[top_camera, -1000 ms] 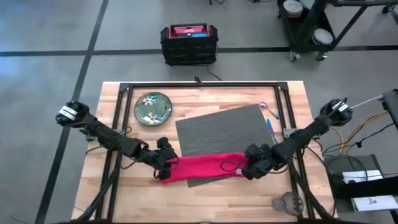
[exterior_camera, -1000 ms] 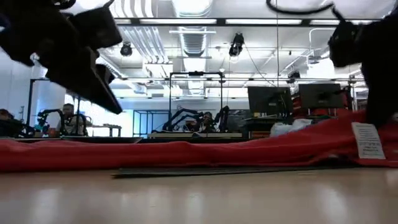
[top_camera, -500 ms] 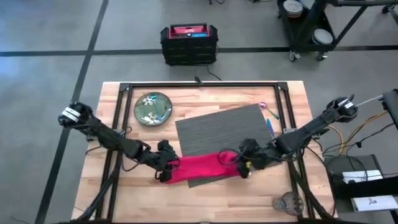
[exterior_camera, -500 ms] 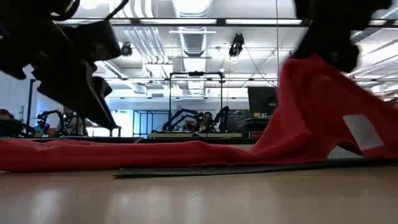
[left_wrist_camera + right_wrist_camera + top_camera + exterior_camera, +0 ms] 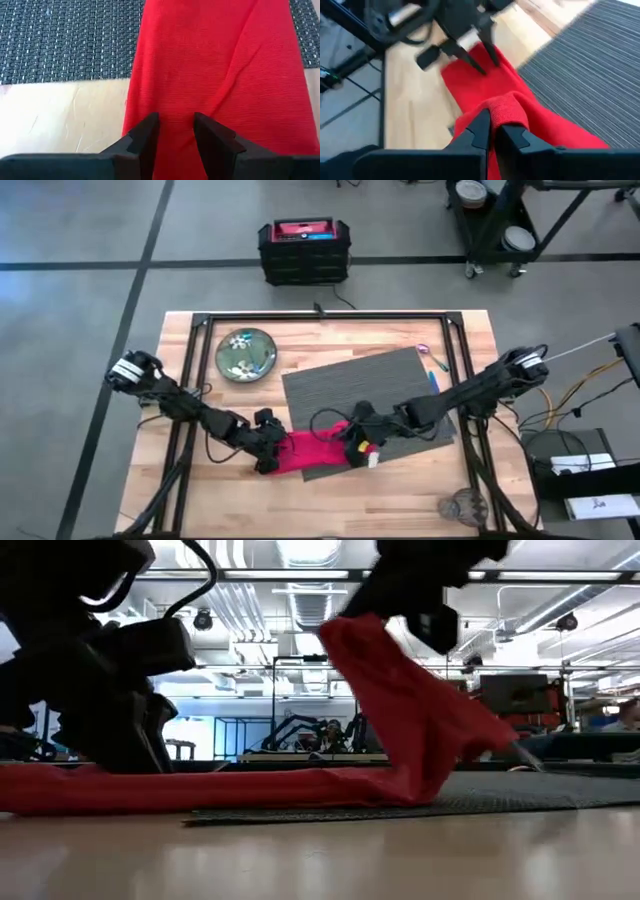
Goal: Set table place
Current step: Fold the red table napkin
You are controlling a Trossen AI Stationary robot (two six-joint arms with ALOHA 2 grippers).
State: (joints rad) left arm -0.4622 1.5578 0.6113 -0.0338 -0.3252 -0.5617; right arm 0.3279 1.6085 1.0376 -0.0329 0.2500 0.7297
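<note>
Your right hand [image 5: 492, 131]: clamped on a raised fold of the red napkin [image 5: 318, 448], near the table's [image 5: 330, 340] front edge. Your left hand [image 5: 174, 131]: fingers slightly apart, pressing the napkin's other end flat. Placemat [image 5: 360, 388]: mid-table, under the napkin's edge

The napkin [image 5: 318, 448] is plain bright red with a fine woven grain, and a small white tag [image 5: 372, 461] shows near the right gripper [image 5: 352, 442]. Under it, the placemat [image 5: 365, 385] is dark grey with thin ribbed stripes; close to the left gripper [image 5: 172, 131] its weave reads as dark blue-grey flecked with white. Both grippers are black. The surface [image 5: 330, 335] is light wood planks in a black frame. The plate [image 5: 246, 354] is green with a pale flower pattern. The utensils [image 5: 432, 372] are blue and purple.
</note>
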